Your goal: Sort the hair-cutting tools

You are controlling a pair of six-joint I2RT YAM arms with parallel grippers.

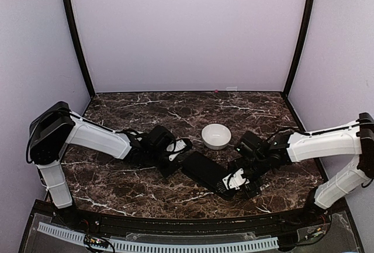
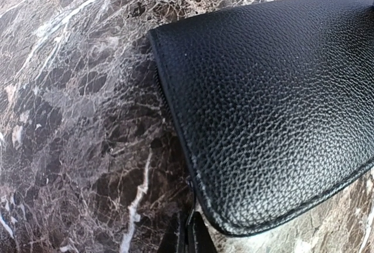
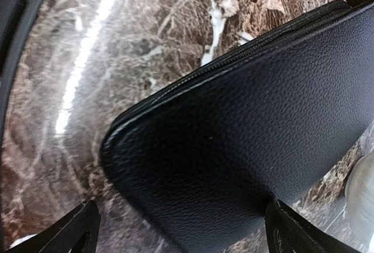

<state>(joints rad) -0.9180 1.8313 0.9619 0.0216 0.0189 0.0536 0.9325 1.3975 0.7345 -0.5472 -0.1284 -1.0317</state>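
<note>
No hair-cutting tools show in any view. A flat black case [image 1: 204, 170] lies zipped on the marble table between the two arms. My left gripper [image 2: 188, 238] is at the case's left end, shut on the thin metal zipper pull [image 2: 190, 205] at that corner. The black grained cover [image 2: 274, 107] fills about the right half of the left wrist view. At the case's other end is my right gripper [image 3: 184, 235], open wide, with one fingertip [image 3: 76, 229] on the marble beside the case's rounded corner and the other [image 3: 292, 229] against its far edge. The case's zip [image 3: 234, 57] runs along its side.
A white bowl [image 1: 216, 136] stands just behind the case, and its rim shows at the right edge of the right wrist view [image 3: 362, 189]. The marble table [image 1: 128, 189] ends at a black front rail. Purple walls close in the back and sides.
</note>
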